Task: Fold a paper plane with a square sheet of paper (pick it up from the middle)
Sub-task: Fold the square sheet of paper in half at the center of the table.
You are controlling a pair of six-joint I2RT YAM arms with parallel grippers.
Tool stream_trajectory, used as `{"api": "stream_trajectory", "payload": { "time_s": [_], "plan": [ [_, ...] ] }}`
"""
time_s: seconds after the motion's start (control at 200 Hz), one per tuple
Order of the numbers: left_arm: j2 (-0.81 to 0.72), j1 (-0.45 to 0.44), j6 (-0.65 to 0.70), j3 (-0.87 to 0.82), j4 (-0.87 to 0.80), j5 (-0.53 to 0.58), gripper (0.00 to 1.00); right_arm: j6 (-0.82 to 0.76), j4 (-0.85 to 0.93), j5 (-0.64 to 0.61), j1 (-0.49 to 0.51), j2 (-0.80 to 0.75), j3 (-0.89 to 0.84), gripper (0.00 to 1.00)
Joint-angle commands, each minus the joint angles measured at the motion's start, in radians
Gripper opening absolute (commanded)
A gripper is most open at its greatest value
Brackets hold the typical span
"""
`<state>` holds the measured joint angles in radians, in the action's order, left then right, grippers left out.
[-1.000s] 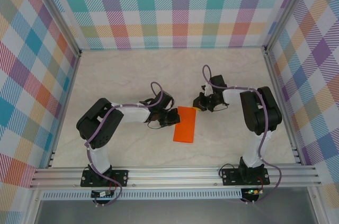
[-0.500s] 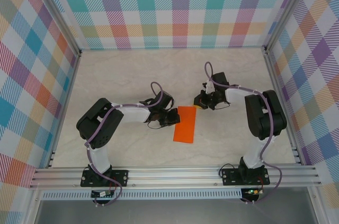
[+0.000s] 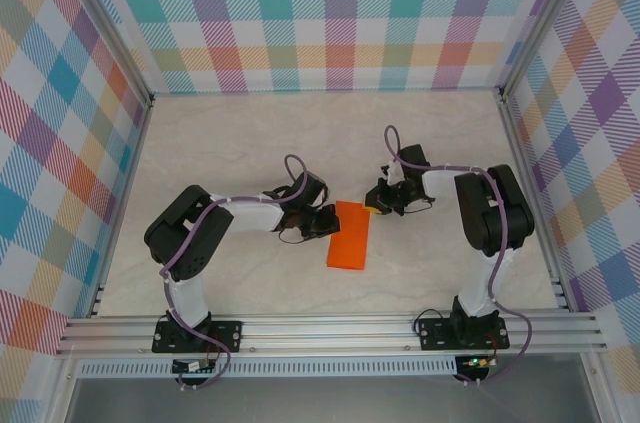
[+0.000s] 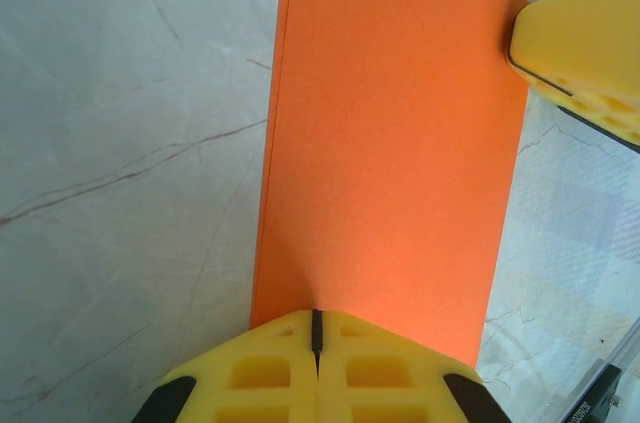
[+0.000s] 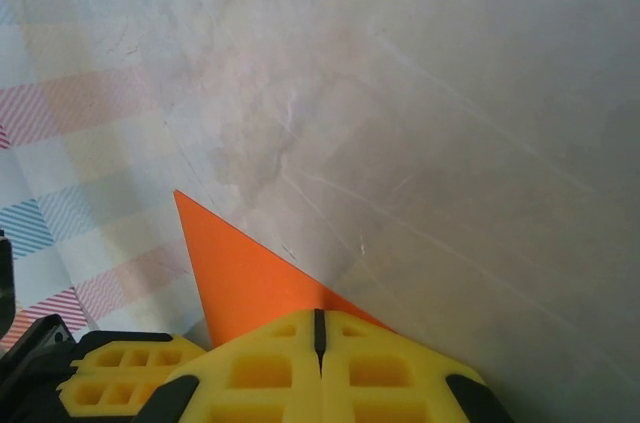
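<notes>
The orange sheet of paper [image 3: 350, 235] lies flat on the table as a long rectangle, doubled over, with its layered edge along the left in the left wrist view [image 4: 390, 143]. My left gripper [image 3: 328, 223] is shut, and its tips [image 4: 316, 315] rest on the paper's left long side. My right gripper [image 3: 373, 203] is also shut, its tips [image 5: 319, 315] down on the paper's far right corner [image 5: 240, 273]. The right gripper's yellow finger [image 4: 585, 53] touches that corner in the left wrist view.
The pale marble table [image 3: 240, 143] is walled by checked panels [image 3: 330, 13] at the back and sides. An aluminium rail [image 3: 330, 328] runs along the near edge by both arm bases. The left gripper's yellow finger [image 5: 120, 373] sits at the lower left of the right wrist view.
The right arm's wrist shifted slightly away and came back to the paper's far corner. The paper and the left arm stayed put.
</notes>
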<state>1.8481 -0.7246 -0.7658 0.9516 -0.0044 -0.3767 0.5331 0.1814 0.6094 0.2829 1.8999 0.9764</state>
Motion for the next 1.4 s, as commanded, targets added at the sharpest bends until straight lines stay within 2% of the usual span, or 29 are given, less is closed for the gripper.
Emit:
{"api": "stream_trajectory", "payload": {
  "time_s": [0.0, 0.195, 0.405, 0.595, 0.735, 0.855, 1.155, 1.395],
  "plan": [
    [0.025, -0.01, 0.016, -0.048, -0.111, 0.068, 0.0, -0.048, 0.045, -0.052, 0.005, 0.053, 0.012, 0.0],
    [0.032, -0.01, 0.013, -0.044, -0.111, 0.07, 0.0, -0.057, 0.086, 0.004, 0.005, -0.039, 0.013, 0.0],
    [0.02, -0.01, 0.019, -0.042, -0.123, 0.077, 0.0, -0.005, 0.01, 0.09, 0.013, -0.133, -0.076, 0.0],
    [0.018, -0.009, 0.021, -0.039, -0.126, 0.075, 0.0, -0.004, -0.017, 0.08, 0.053, -0.099, -0.125, 0.0],
    [0.016, -0.009, 0.024, -0.038, -0.132, 0.078, 0.0, -0.013, -0.003, 0.036, 0.056, -0.054, -0.132, 0.0],
    [0.012, -0.01, 0.024, -0.041, -0.134, 0.08, 0.0, -0.026, 0.034, -0.016, 0.056, -0.076, -0.134, 0.0],
    [0.009, -0.009, 0.027, -0.037, -0.138, 0.082, 0.0, 0.0, -0.021, 0.091, 0.064, -0.254, -0.211, 0.02],
    [0.009, -0.01, 0.033, -0.04, -0.143, 0.081, 0.0, 0.027, -0.092, 0.108, 0.111, -0.239, -0.304, 0.04]
  ]
}}
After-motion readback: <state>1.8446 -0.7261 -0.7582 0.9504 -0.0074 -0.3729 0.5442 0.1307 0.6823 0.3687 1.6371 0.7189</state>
